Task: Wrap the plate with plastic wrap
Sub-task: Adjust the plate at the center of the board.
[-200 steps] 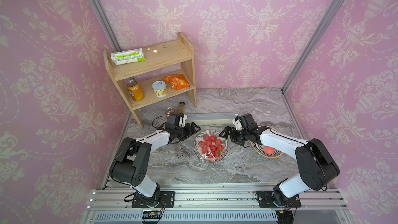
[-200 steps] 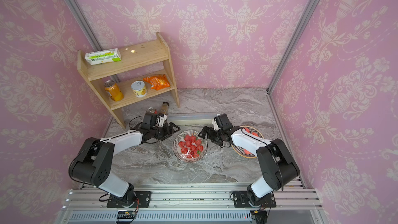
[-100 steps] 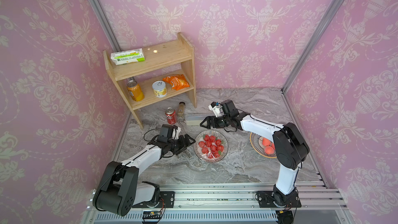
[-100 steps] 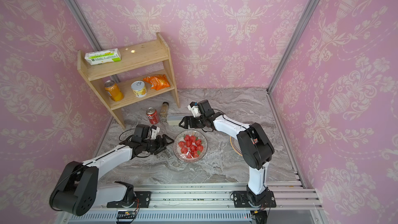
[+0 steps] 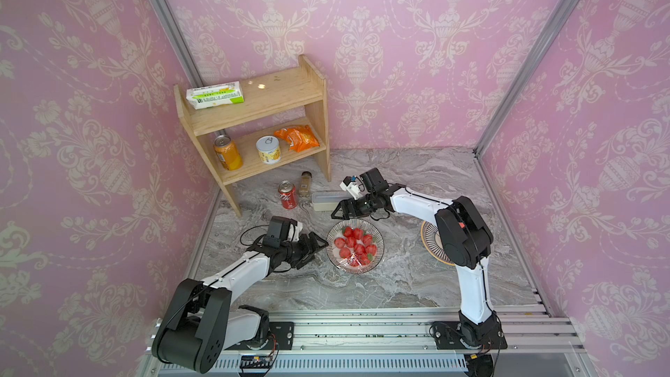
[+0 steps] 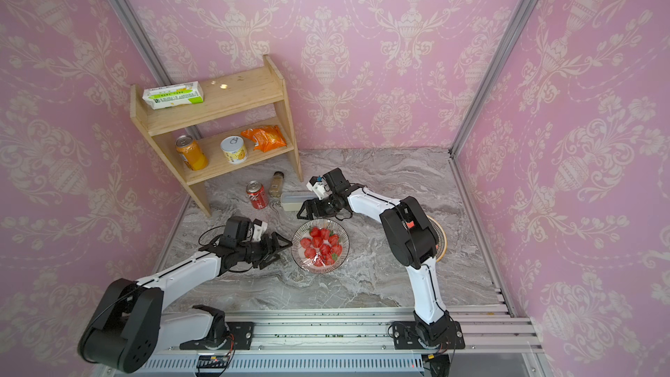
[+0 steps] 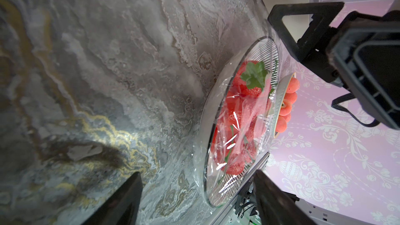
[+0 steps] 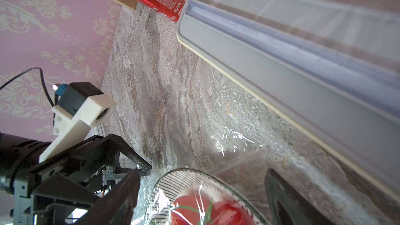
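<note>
The plate (image 5: pixel 380 244) under plastic wrap (image 5: pixel 354 259) sits between open, empty jaws: left jaws beside its left rim, right jaws at its far rim.

You have the plate (image 6: pixel 345 246) of strawberries (image 6: pixel 321 242) at mid-table, with glossy plastic wrap (image 6: pixel 319 258) crinkled over the fruit. Your left gripper (image 6: pixel 284 251) sits just beside the plate's left edge, jaws spread and empty. Your right gripper (image 6: pixel 302 213) hangs just past the plate's far rim, against the pale dispenser box (image 6: pixel 290 200), jaws parted. A red can (image 6: pixel 256 195) and a small bottle (image 6: pixel 276 184) stand near the wooden shelf (image 6: pixel 217 103).
</note>
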Motion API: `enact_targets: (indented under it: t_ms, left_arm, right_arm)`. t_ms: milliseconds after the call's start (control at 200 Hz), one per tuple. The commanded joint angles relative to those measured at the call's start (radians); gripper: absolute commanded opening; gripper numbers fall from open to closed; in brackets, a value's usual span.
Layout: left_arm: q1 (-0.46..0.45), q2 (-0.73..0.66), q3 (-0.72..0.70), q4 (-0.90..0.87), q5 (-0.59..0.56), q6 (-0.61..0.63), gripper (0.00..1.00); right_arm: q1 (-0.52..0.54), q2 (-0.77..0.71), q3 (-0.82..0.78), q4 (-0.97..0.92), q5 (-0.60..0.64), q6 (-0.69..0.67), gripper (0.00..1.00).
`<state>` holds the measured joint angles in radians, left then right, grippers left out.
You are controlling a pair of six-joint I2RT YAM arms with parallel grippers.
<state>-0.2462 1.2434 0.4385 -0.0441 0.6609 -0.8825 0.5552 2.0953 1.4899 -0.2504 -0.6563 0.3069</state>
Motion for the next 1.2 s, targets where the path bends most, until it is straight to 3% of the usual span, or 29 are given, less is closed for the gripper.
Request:
enact_targets:
  t_ms: [0,410,916,1076,1196]
  left_arm:
    - [-0.008,-0.007,-0.011,0.012,0.023,-0.018,0.81]
    - [-0.023,-0.022,-0.047,0.072,0.028,-0.077,0.81]
    - [-0.052,-0.027,-0.049,0.082,0.009,-0.094,0.81]
    - [-0.063,-0.029,-0.049,0.105,0.009,-0.113,0.81]
    - [-0.076,-0.017,-0.048,0.142,0.009,-0.135,0.81]
  right_arm:
    - [0.005,0.024,0.025,-0.038,-0.016,-0.045,0.91]
    - [-0.008,0.021,-0.024,-0.036,-0.020,-0.050,0.91]
    - [-0.028,-0.063,-0.254,0.227,0.001,0.127,0.92]
    - [-0.071,-0.154,-0.295,0.216,0.068,0.156,0.95]
    - [-0.111,-0.272,-0.302,0.079,0.180,0.127,0.99]
